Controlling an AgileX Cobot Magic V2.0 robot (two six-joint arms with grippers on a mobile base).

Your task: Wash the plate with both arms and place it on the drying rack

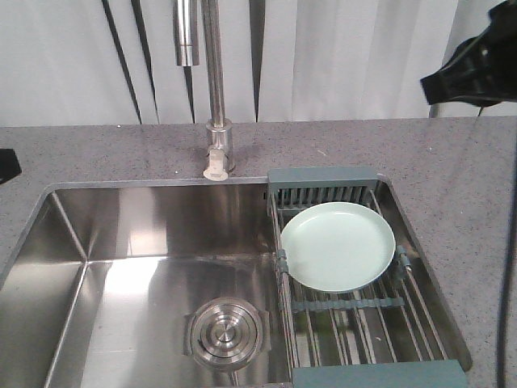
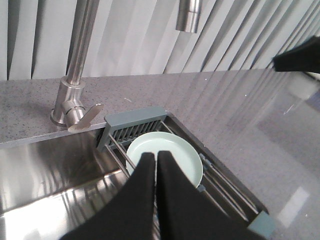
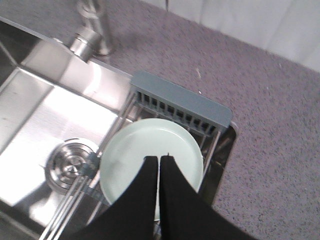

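Nearest the front camera sits the grey-blue end piece of the drying rack (image 1: 355,283), which spans the right side of the steel sink (image 1: 145,267); its thin metal rods run front to back between that near end piece and a slotted one against the sink's far wall; the plate (image 1: 338,246), pale mint green, lies face up on the rods toward the far end of the rack, its rim close to the slotted end piece; nothing touches it. Left of the rack, on the sink floor, lies the round steel drain strainer (image 1: 226,333); behind the sink, the tap (image 1: 216,105) rises from the speckled grey desk (image 1: 97,153) before pale vertical blinds.

From the left wrist view, the left tool (image 2: 156,162) hangs far to the left of the plate, apart from it, its two black fingers (image 2: 137,200) pressed nearly together with only a thin slit between them and nothing held; from the right wrist view, the right tool (image 3: 159,161) likewise hovers high up, off to the right of the plate, its fingers drawn together with only a narrow slit, empty; a dark part of the right arm (image 1: 472,69) shows at the upper right of the front view, high above the desk.
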